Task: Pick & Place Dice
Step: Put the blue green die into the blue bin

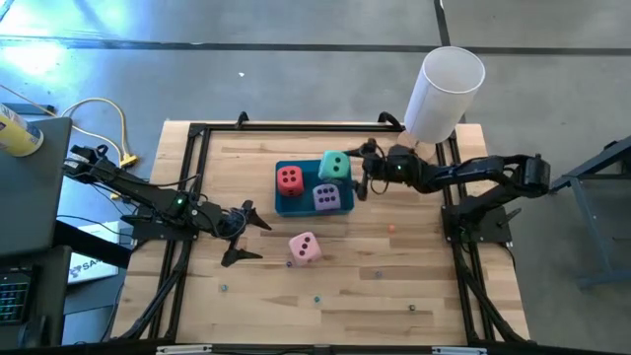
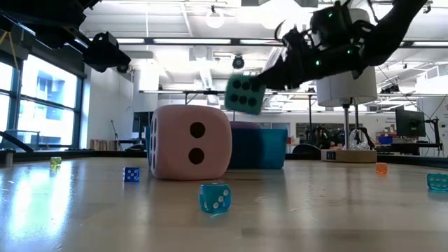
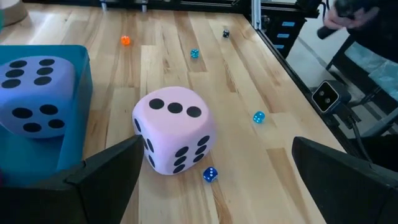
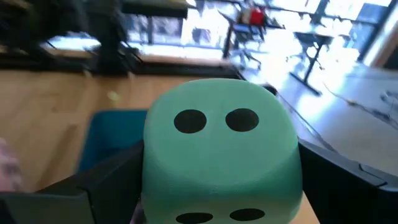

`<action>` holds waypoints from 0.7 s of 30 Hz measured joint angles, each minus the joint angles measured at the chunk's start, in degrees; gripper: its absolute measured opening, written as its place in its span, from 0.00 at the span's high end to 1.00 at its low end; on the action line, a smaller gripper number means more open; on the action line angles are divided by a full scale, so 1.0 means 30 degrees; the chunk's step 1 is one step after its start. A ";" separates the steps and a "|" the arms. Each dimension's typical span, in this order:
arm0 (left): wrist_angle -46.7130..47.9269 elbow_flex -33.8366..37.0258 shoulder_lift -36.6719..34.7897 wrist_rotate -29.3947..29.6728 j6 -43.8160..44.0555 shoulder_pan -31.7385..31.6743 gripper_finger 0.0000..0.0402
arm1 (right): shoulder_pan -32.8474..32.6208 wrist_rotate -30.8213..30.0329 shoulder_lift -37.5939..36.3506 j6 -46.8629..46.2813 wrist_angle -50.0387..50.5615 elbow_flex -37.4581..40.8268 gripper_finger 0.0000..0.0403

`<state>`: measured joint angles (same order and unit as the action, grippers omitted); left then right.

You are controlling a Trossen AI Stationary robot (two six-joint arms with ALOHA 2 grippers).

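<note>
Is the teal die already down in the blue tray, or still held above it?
Still held. The right gripper is shut on the teal die, which hangs in the air above the blue tray in the low view.

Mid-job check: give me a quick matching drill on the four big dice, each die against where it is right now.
Things:
1. red die
2. purple die
3. pink die
4. teal die

Places:
A. on the bare table, near the open left gripper
B. held in the air by the right gripper
C. in the blue tray, toward the left arm's side
D. in the blue tray, toward the right arm's side

Pairs: 1-C, 2-D, 3-A, 4-B
</note>
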<state>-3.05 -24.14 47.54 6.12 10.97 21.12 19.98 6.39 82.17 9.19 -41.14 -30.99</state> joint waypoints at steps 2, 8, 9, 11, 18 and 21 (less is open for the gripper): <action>0.0000 0.0000 -0.0001 0.0005 -0.0186 0.0007 0.00 | 0.0389 0.0029 0.0000 0.0027 0.0655 -0.0075 0.09; -0.0004 0.0000 0.0004 0.0040 -0.0563 0.0007 0.00 | 0.0877 -0.0068 0.0009 0.0181 0.2452 -0.0085 0.09; 0.0000 0.0000 0.0004 0.0040 -0.0563 0.0007 0.00 | 0.0864 -0.0281 0.0108 0.0181 0.2672 -0.0078 0.09; -0.0007 0.0000 0.0004 0.0040 -0.0563 0.0007 0.00 | 0.0855 -0.0566 0.0302 0.0126 0.3029 -0.0086 0.09; -0.0313 0.0000 0.0003 0.0047 -0.0556 0.0000 0.00 | 0.0848 0.0518 0.0867 -0.0117 0.2967 -0.0078 0.09; -0.0306 0.0000 0.0004 0.0047 -0.0548 0.0000 0.00 | 0.0841 0.1137 0.0874 -0.0140 0.2879 -0.0078 0.09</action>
<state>-3.97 -24.14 47.55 6.26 9.32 21.12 22.50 9.80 84.79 8.78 -32.51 -31.22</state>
